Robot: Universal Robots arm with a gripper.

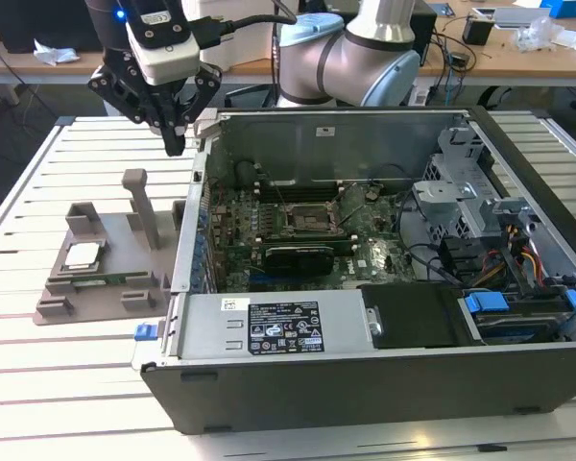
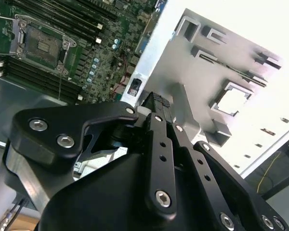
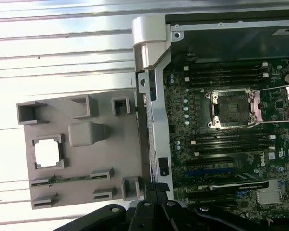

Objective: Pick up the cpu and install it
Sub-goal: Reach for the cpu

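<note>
Gripper (image 1: 176,142) is hanging in the air w/ both fingers pressed together and nothing btwn them. In the exterior view it's hovering above the slatted table (image 1: 67,384), near the far corner of the open PC case (image 1: 365,384) on the exterior view's left, well above the grey holder (image 1: 134,229). The cpu (image 1: 82,254) is lying flat in a square pocket of that holder, silvery top facing up, well apart from the gripper and not being touched. A thin green memory stick (image 1: 101,280) is sitting in a slot just beside it, and an upright grey post (image 1: 139,206) is standing btwn the cpu and the case wall. Inside the case, the motherboard socket (image 1: 312,219) is showing its dark centre w/ a metal frame round it. In the first wrist view the gripper tips (image 3: 156,186) are lining up near the case's side wall, w/ the cpu (image 3: 48,154) in the holder on one side and the socket (image 3: 229,108) on the other. In the second wrist view the closed fingers (image 2: 159,102) are pointing btwn the socket (image 2: 43,44) and the cpu (image 2: 230,101), which is looking washed-out bright.
</note>
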